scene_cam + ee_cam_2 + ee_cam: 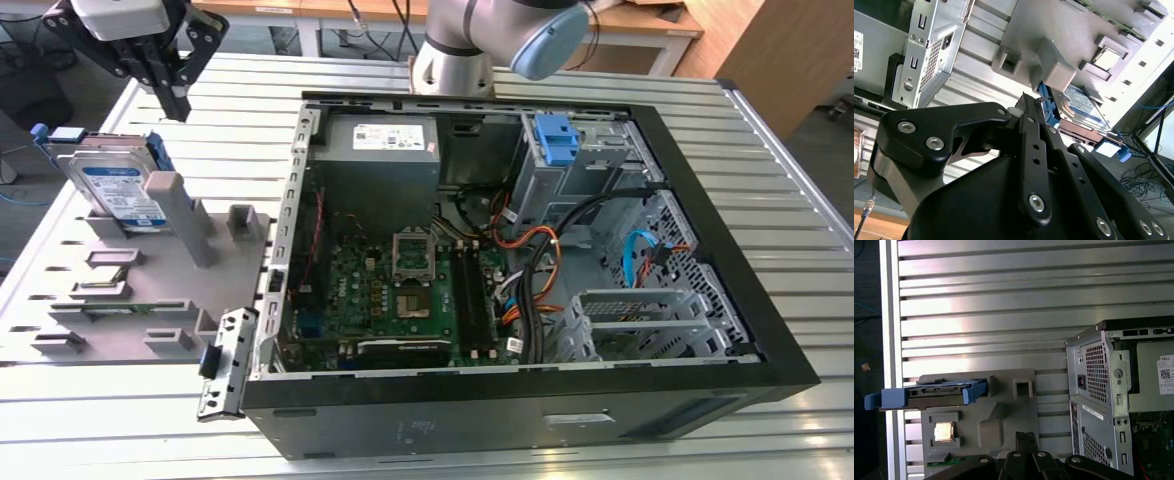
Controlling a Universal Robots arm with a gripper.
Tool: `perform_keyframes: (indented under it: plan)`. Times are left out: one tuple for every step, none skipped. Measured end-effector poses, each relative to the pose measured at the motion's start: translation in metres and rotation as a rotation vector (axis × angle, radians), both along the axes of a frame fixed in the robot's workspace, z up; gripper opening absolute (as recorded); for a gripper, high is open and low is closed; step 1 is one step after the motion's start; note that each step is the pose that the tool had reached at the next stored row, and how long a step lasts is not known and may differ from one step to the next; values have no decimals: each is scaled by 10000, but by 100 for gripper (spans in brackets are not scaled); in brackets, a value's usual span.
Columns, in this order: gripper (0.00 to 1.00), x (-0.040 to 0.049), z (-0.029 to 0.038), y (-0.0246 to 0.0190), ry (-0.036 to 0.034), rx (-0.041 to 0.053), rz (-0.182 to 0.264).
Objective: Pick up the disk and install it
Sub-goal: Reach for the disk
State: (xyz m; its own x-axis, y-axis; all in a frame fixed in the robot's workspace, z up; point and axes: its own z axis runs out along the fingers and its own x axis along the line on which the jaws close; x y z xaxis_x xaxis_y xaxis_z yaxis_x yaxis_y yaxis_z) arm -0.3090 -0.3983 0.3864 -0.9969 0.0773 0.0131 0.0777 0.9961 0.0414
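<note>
- Plainly, the gripper (178,108) hangs over the far part of the slatted metal table (94,420), at the exterior view's left. Its two black fingers are pressed together with nothing between them. The tips also meet in both wrist views (1026,436) (1029,99).
- The disk (118,185) stands on its edge in the grey fixture (134,300), just nearer than the gripper and apart from it, label facing out.
- In the first wrist view the disk (934,392) shows edge-on, its blue frame along the fixture's far edge (1004,405). In the second wrist view its label (1079,102) shows past the fingertips.
- The fixture lies just beside the open computer case (534,400), on the exterior view's left.
- Inside the case, a blue bracket (554,135) sits in the far right bay and a grey power supply (380,150) in the far left corner.
</note>
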Motion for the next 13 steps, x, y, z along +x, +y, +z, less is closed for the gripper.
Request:
perform_keyframes:
  plan:
    - [11, 0, 0, 0, 0, 0, 0]
    - [11, 0, 0, 0, 0, 0, 0]
    - [11, 0, 0, 0, 0, 0, 0]
    - [11, 0, 0, 0, 0, 0, 0]
    - [11, 0, 0, 0, 2, 0, 0]
    - [11, 0, -1, 0, 11, 2, 0]
    - [11, 0, -2, 0, 30, 2, 0]
    - [11, 0, -2, 0, 58, 1, 0]
    - [11, 0, -2, 0, 80, 0, 0]
    - [11, 0, -2, 0, 96, 0, 0]
    - [11, 0, -2, 0, 98, 0, 0]
    - [11, 0, -2, 0, 100, 0, -1]
    - [11, -1, -2, 0, 103, -1, -1]
